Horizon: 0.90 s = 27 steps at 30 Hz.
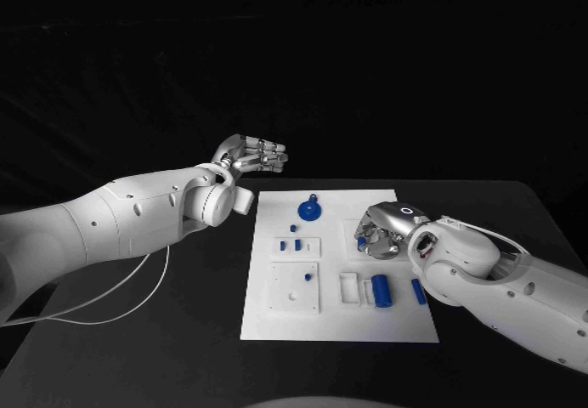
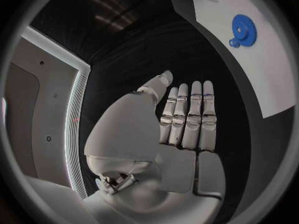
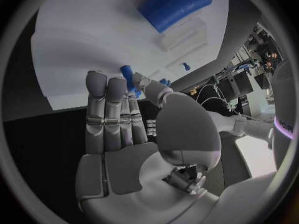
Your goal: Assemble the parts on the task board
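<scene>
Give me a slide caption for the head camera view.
Right robot hand works over the white task board among blue parts, with the blue gears nearby, while the left robot hand hovers off-board.

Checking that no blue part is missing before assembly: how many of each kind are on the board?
Gears: 2
Large cylinder: 1
Bar: 1
Small pieces: 5, one at the right hand
Total: 9 blue parts

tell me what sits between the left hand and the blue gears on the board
Nothing: in the head view, only bare black table and white board separate the left hand from the blue gears.
</scene>
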Available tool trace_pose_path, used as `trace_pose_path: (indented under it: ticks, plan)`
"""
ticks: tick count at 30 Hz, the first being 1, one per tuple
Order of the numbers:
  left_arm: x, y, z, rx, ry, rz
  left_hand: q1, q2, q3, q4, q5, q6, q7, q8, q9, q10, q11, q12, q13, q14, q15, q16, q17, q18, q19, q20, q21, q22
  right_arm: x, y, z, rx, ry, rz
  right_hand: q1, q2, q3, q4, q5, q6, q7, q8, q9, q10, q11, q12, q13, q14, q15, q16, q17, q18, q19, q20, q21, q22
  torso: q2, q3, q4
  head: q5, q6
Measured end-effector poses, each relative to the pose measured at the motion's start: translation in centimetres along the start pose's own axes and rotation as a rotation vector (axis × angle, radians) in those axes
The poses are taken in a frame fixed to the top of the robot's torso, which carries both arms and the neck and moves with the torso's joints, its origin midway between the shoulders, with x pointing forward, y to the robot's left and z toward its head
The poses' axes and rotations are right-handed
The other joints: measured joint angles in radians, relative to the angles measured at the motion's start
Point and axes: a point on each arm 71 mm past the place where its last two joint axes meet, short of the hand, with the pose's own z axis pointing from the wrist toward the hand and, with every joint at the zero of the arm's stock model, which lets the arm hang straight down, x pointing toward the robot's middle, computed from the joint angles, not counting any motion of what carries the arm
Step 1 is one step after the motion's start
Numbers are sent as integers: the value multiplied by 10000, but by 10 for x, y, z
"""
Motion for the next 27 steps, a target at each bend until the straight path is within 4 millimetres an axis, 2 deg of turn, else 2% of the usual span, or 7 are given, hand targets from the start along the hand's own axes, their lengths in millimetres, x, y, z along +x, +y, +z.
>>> trace_pose_path:
  ticks: [3, 9, 14, 27]
  plan:
    - [0, 0, 0, -3, 3, -1, 0, 0, 0, 0, 0, 0, 0, 0, 0, 0, 0, 0, 0, 0, 0, 0, 0, 1, 0, 0, 0, 0, 0, 0, 0, 19, -52, -24, -56, 3, 173, -87, 311, 57, -27, 20, 85, 40, 40, 1, 1, -18, -21, 0, 11, -75, 7, -63, 37, 66, 0, 0, -1, -1, 2]
    - [-1, 0, 0, -9, -6, 3, 0, 0, 0, 0, 0, 0, 0, 0, 0, 0, 0, 0, 0, 0, 0, 0, 0, 1, 0, 0, 0, 1, -1, -2, -2, 60, -165, -8, -186, 11, 331, -191, 337, 82, -52, 19, 338, 44, 37, 0, 10, 6, -73, 0, 49, -49, 6, -64, 136, 200, 0, 8, -4, 2, 7]
    - [-3, 1, 0, -16, -36, 16, 0, 0, 0, 0, 0, 0, 0, 0, 0, 0, 0, 0, 0, 0, 0, 0, 0, 1, 0, 0, 0, 1, -5, -5, -5, 110, -379, 255, -185, 11, 371, -152, 25, 83, -54, 15, 350, 131, -50, 0, 372, 7, -73, 0, 66, 2, 7, -64, 151, 233, -2, 8, -5, 12, 14]
    - [-7, 3, 0, -56, -123, 35, 0, 0, 0, 0, 0, 0, 0, 0, 0, 0, 0, 0, 0, 0, 0, 0, 0, 0, 36, 36, 0, -54, -29, -8, -9, 88, -1446, 1198, -182, 12, 383, -140, -168, 83, -59, 4, 436, 198, -118, -4, 503, 45, -109, -8, 74, 14, 7, -133, 153, 277, -9, 0, -12, 26, 88]
